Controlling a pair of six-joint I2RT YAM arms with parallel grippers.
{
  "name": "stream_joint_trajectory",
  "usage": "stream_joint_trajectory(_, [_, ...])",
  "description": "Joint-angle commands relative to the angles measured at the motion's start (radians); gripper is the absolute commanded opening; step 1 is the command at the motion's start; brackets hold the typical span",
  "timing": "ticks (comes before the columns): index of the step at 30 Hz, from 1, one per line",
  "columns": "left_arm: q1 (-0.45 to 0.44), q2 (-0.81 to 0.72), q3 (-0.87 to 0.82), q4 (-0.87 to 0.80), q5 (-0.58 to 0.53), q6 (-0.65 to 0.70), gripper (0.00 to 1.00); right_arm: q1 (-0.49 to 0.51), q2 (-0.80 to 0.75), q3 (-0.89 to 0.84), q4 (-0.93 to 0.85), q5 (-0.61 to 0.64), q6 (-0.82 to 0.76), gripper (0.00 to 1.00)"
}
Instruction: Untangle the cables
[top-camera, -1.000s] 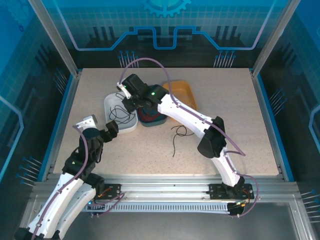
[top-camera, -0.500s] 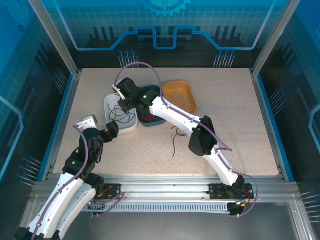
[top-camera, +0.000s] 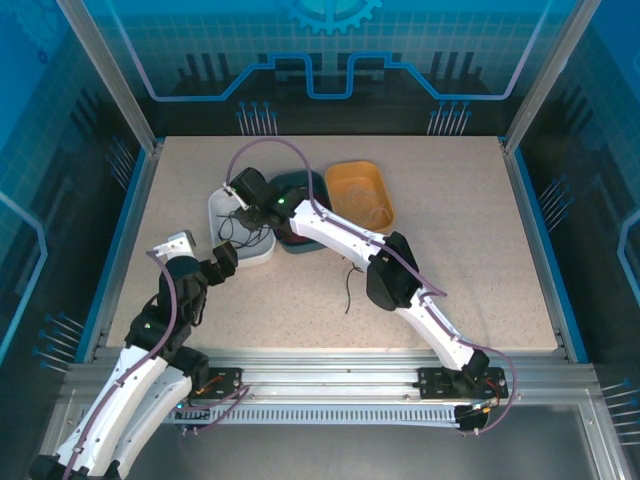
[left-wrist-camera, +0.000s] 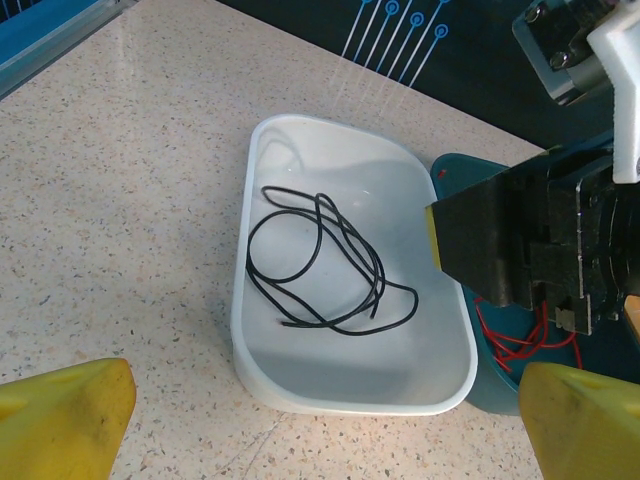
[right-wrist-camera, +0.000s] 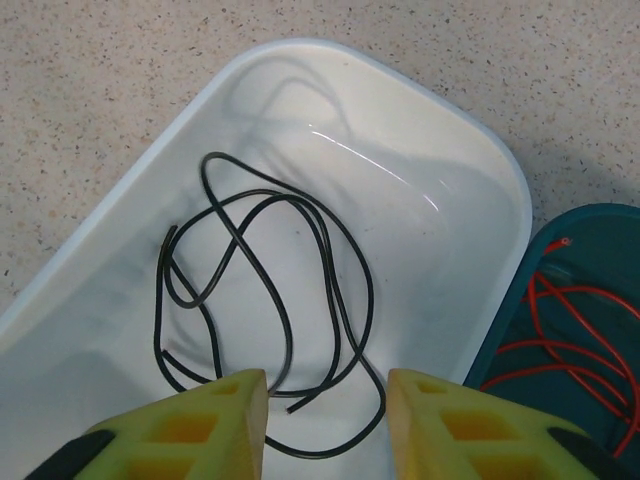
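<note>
Surface: speckled beige table (top-camera: 480, 250) inside a blue-lit enclosure.
Sorted: black cable (left-wrist-camera: 325, 260) coiled in the white tray (left-wrist-camera: 250, 330); red cable (right-wrist-camera: 570, 345) in the teal tray (right-wrist-camera: 600, 230) just right of it, apparently one colour per tray.
Right gripper (right-wrist-camera: 322, 400): above the white tray, fingers partly parted, gripping nothing.
Left gripper (left-wrist-camera: 320, 400): near side of the tray, spread wide, empty.
Loose: black strand (top-camera: 350, 285) on bare table, mid-scene.
</note>
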Motion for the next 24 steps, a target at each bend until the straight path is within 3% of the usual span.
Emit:
stream_joint_trajectory(1, [0.010,-0.004,0.006,0.011,0.017,0.022,0.99,0.005,-0.008,0.035,0.010,0.018,0.007,0.38])
stream_joint_trajectory(9, [0.010,0.010,0.016,0.011,0.058,0.034,0.99,0.003,-0.103,-0.080,0.045,0.047,0.040,0.42])
stream_joint_trajectory(24, [0.010,0.033,0.008,0.080,0.138,0.040,0.99,-0.025,-0.526,-0.676,0.252,0.206,0.171,0.57])
